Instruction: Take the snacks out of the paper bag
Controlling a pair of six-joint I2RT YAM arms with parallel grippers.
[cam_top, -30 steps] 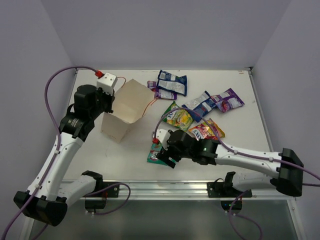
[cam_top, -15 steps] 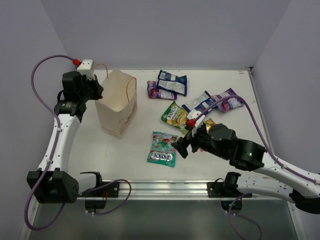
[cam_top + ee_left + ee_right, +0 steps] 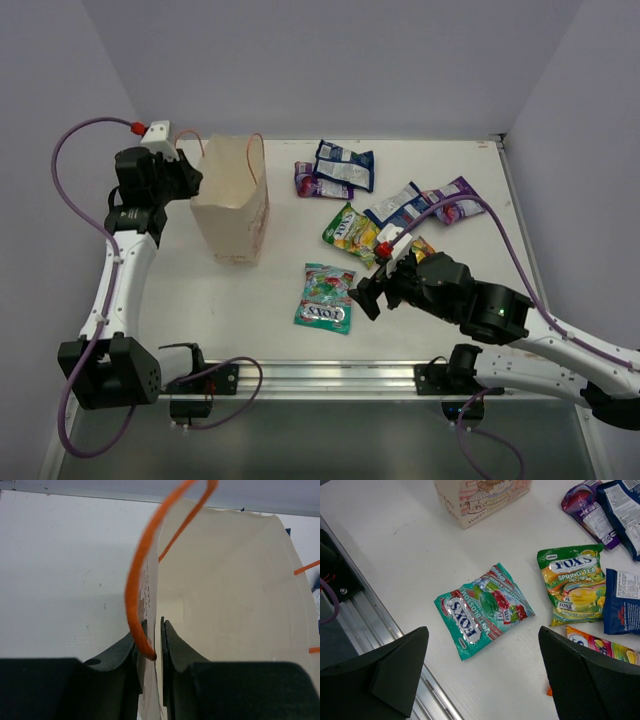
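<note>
Where the white matte table (image 3: 280, 290) meets pale lilac walls, the stiff beige paper bag (image 3: 232, 205) stands at the left. Its wall sits loosely in the opening left gripper (image 3: 152, 630), beside a thin orange handle (image 3: 137, 580). Glossy, crinkled foil snacks (image 3: 345, 170) lie scattered to its right. The right gripper (image 3: 482, 630) hangs spread wide above the teal packet (image 3: 480, 607).

Overhead, two wrist close-ups; common paper bag (image 3: 232, 203)
</note>
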